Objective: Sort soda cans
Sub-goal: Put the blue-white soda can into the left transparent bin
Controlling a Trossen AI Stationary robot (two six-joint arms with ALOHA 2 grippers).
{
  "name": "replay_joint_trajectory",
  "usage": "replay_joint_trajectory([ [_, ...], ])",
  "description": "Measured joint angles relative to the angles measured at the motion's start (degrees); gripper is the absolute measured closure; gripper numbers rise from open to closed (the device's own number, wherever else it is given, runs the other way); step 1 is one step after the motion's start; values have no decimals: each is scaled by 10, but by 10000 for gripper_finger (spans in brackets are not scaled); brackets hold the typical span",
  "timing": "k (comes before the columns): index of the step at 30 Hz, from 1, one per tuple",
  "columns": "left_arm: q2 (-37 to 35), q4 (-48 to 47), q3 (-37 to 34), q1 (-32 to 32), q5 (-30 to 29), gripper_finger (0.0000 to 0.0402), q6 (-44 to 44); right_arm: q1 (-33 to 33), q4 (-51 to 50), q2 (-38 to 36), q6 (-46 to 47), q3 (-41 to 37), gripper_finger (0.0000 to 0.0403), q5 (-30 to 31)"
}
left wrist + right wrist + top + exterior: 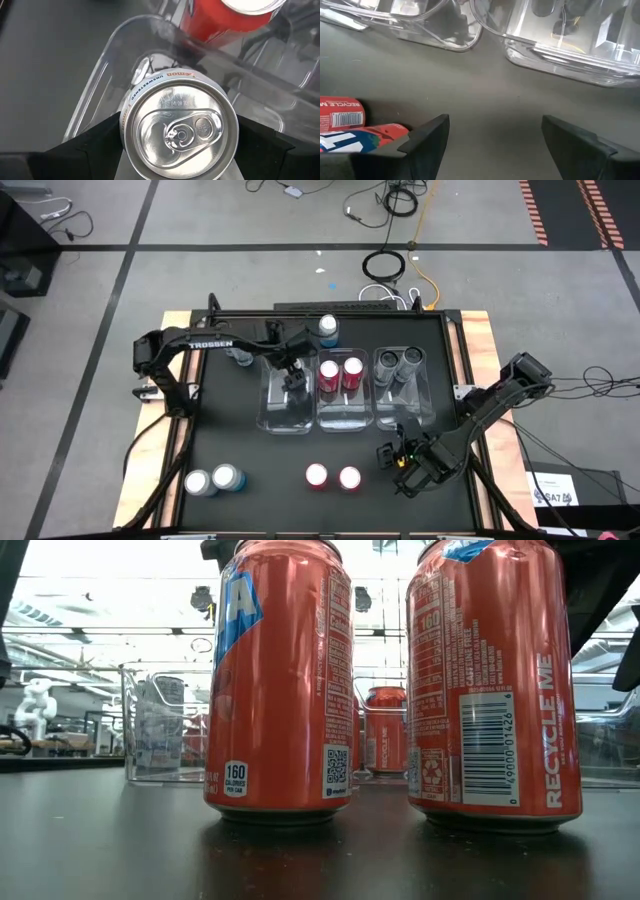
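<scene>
My left gripper (293, 377) hangs over the left clear bin (272, 418), shut on a pale soda can with a silvery top (180, 127). Two red cans (340, 374) stand in the middle bin and two dark grey cans (398, 362) in the right bin. Two more red cans (332, 477) stand upright on the table near its front edge, and two light blue cans (212, 480) at the front left. My right gripper (495, 135) is open and empty over bare table at the front right, near those red cans (342, 117). My left gripper pinches the pale can between its two fingers (95, 142), which sit on opposite sides of its wall just under the top rim (125, 112). The fingers come from above, pointing down. The can stays upright inside the left bin's outline; whether its base touches the floor is hidden.
One light blue can (327, 330) stands behind the bins near the table's far edge, and another (240, 356) sits partly under the left arm. The three bins stand side by side mid-table. Bare black tabletop lies between the bins and the front cans.
</scene>
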Motion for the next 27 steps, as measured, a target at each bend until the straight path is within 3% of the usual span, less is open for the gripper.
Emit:
replay_joint_trajectory([
  [11, 0, 107, -58, -1, -14, 85, -15, 0, 8, 0, 1, 0, 93, 0],
  [27, 0, 119, -75, -4, -13, 82, -19, 0, 30, 0, 2, 0, 93, 0],
])
